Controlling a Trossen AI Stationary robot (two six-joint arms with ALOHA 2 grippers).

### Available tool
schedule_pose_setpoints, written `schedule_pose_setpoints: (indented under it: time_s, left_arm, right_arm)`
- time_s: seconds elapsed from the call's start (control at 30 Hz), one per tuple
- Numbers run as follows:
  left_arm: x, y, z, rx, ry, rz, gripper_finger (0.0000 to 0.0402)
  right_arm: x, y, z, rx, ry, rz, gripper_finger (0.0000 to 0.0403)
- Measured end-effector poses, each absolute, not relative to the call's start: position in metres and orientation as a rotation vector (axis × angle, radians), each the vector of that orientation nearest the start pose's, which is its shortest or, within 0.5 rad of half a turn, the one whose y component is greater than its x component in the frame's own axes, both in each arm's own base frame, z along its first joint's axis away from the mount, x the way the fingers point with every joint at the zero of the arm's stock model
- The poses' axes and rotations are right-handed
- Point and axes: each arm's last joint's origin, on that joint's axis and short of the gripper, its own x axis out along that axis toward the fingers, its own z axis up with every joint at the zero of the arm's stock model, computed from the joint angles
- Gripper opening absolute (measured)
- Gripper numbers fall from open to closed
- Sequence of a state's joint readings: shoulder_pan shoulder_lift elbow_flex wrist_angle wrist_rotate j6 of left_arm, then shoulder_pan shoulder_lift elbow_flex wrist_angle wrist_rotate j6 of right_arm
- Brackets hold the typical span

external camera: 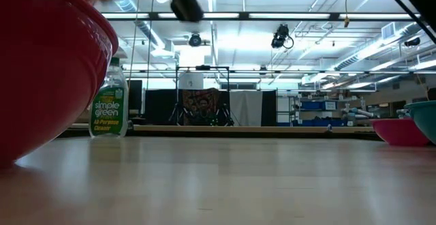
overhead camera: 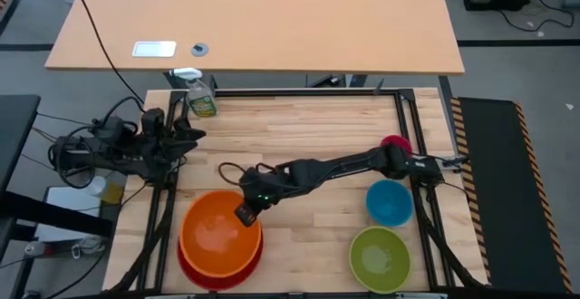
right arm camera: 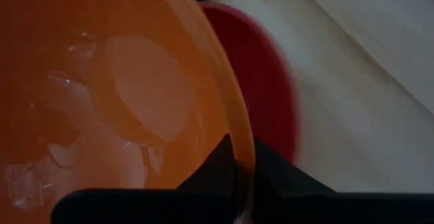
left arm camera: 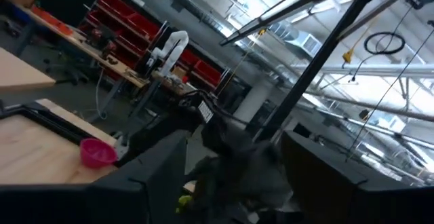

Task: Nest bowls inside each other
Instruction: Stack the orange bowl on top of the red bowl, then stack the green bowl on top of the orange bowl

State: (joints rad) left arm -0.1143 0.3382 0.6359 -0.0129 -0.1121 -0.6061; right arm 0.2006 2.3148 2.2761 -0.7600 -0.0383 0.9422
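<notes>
The orange bowl (overhead camera: 217, 234) lies over the larger red bowl (overhead camera: 216, 274), whose near edge shows as a crescent below it. My right gripper (overhead camera: 246, 213) reaches across from the table's right side and is shut on the orange bowl. The blue bowl (overhead camera: 390, 201) and the lime green bowl (overhead camera: 379, 259) stand on their bases at the near right. The pink bowl (overhead camera: 396, 142) stands behind them, half hidden by the right arm. My left gripper (overhead camera: 188, 136) waits open at the table's left edge, holding nothing. My right gripper pinches the orange bowl's rim (right arm camera: 234, 125) on its far right side, one finger (right arm camera: 217, 166) inside the bowl and the other (right arm camera: 274, 166) outside. The fingers slant down from the table's far right. The red bowl (right arm camera: 268, 95) lies right under it; whether the orange bowl rests in it, I cannot tell.
A yellow-green spray bottle (overhead camera: 201, 100) stands at the far left corner of the wooden table (overhead camera: 308, 127). A black frame rail (overhead camera: 406, 127) runs along the right side. Bare wood lies in the table's middle and near centre.
</notes>
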Motion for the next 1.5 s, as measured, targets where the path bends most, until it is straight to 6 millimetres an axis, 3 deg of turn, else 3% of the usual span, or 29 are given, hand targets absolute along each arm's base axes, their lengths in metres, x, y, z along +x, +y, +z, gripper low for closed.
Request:
schedule_pose_setpoints:
  time_s: [0.27,0.43,0.7,0.87,1.03,1.2,1.37,1.5]
  left_arm:
    - [0.08,-0.007,0.343,-0.626,-0.189,-0.097,0.0244]
    - [0.081,-0.007,0.339,-0.638,-0.142,-0.095,0.0244]
    - [0.082,-0.008,0.335,-0.633,-0.096,-0.104,0.0244]
    - [0.082,-0.008,0.334,-0.632,-0.08,-0.106,0.0244]
    - [0.082,-0.009,0.331,-0.634,-0.049,-0.107,0.0244]
    - [0.082,-0.009,0.324,-0.668,0.024,-0.085,0.0244]
    - [0.082,-0.009,0.319,-0.673,0.074,-0.068,0.0244]
    - [0.083,-0.009,0.319,-0.674,0.07,-0.069,0.0244]
  right_arm:
    - [0.517,0.109,0.244,0.781,0.898,-0.083,0.0031]
    - [0.52,0.109,0.248,0.782,0.885,0.011,0.0066]
    - [0.521,0.093,0.246,0.803,0.924,0.021,0.0176]
    - [0.517,0.086,0.263,0.805,0.922,-0.009,0.0197]
    - [0.496,0.093,0.275,0.711,1.029,-0.05,0.0193]
    - [0.453,0.116,0.294,0.465,1.213,-0.081,0.0192]
    - [0.408,0.143,0.298,0.159,1.487,-0.014,0.0192]
    - [0.391,0.168,0.294,0.049,1.535,0.155,0.0192]
